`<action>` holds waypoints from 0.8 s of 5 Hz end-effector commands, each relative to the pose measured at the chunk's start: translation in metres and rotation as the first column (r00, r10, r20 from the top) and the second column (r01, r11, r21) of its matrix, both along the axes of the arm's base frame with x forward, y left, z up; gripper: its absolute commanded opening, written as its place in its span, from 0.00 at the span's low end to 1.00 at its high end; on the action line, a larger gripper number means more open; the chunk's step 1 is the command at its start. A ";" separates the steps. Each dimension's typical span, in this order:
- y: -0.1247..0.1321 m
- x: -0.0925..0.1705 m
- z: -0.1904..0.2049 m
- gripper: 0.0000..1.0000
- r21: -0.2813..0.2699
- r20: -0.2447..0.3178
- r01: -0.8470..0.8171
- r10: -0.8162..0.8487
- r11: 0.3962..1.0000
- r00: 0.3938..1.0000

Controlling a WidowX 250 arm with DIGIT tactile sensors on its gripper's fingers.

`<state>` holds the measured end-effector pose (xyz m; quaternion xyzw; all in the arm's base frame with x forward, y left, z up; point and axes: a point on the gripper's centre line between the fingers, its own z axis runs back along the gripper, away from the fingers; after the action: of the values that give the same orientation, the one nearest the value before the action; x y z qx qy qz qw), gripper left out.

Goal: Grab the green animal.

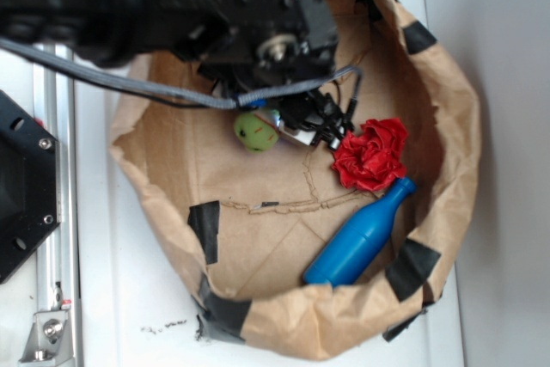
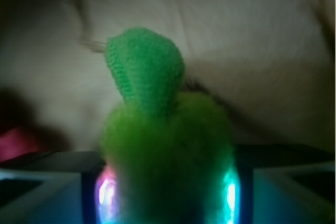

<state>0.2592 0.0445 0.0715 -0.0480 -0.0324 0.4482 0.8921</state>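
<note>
Fingers [image 2: 168,192] of ours sit close on either side of the green animal [image 2: 165,150], which fills the gap between them in the wrist view; we judge them narrowed onto its fuzzy body, with one knitted green limb poking up and away from the tips. From outside, the green animal [image 1: 256,131] shows just beside the dark fingers [image 1: 296,122], low over the floor of the brown paper bag [image 1: 447,169].

What could go wrong, as we see it: the plush is soft and round, so a grip taken mostly on fur could let it squeeze out forward or slip down when we lift. The bag's crumpled wall rises close behind the arm, and a careless lift could snag it or drag the whole bag along.

The bag, its rim patched with black tape, also holds a red fabric rose [image 1: 371,154] near the fingers on one side, and a blue bottle [image 1: 359,236] lying beyond the rose, touching it.
</note>
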 end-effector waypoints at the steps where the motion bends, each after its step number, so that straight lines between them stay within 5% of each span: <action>1: -0.021 0.009 0.115 0.00 -0.019 0.065 0.456 -0.454 0.890 0.889; 2: -0.045 0.002 0.124 0.00 0.043 0.043 0.502 -0.504 0.864 0.863; 4: -0.047 -0.032 0.123 0.00 0.092 0.046 0.463 -0.469 0.881 0.882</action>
<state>0.2284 -0.0149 0.1826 -0.0288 -0.0486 0.2194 0.9740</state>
